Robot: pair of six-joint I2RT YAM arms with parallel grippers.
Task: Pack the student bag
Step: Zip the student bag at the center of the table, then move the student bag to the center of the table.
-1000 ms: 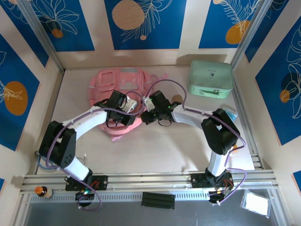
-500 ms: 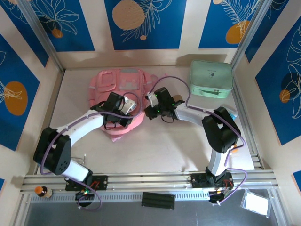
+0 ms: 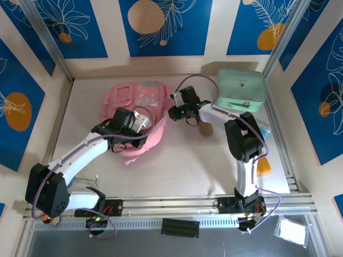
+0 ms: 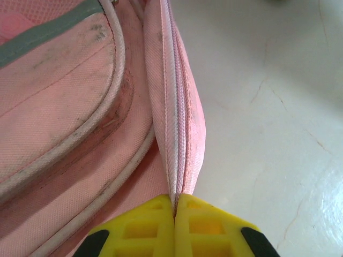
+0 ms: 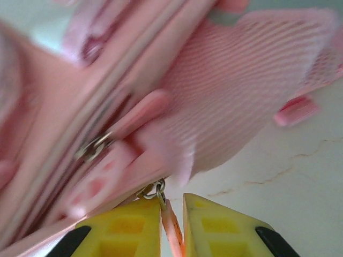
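A: Where is there room on the table [image 3: 182, 166]?
B: The near half, from 4 round to 8 o'clock, is bare apart from the arms and an orange block at 4. There is also a bare strip along the left edge at 9.

A: And the bag [image 3: 134, 99]?
B: It lies flat at 11 o'clock. Its top is close to the far edge and its lower corner points toward 7. Its right edge has both grippers at it.

A: What else is large?
B: A mint case [image 3: 240, 90] in the 1 o'clock corner, near the far and right edges and well apart from the bag.

A: What is the left gripper [image 4: 174, 201] doing?
B: It is closed tight, with the bag's zip seam [image 4: 174, 107] pinched between its fingers at the bag's lower right edge.

A: And the right gripper [image 5: 171, 201]?
B: It is at the bag's right edge. Its jaws are a narrow slit apart, and the orange pull tab [image 5: 170, 225] sits in the gap. I cannot tell whether it is gripped.

A: Anything small lying loose?
B: A brown cylinder [image 3: 206, 128] just right of centre, beside the right arm, and the orange block.
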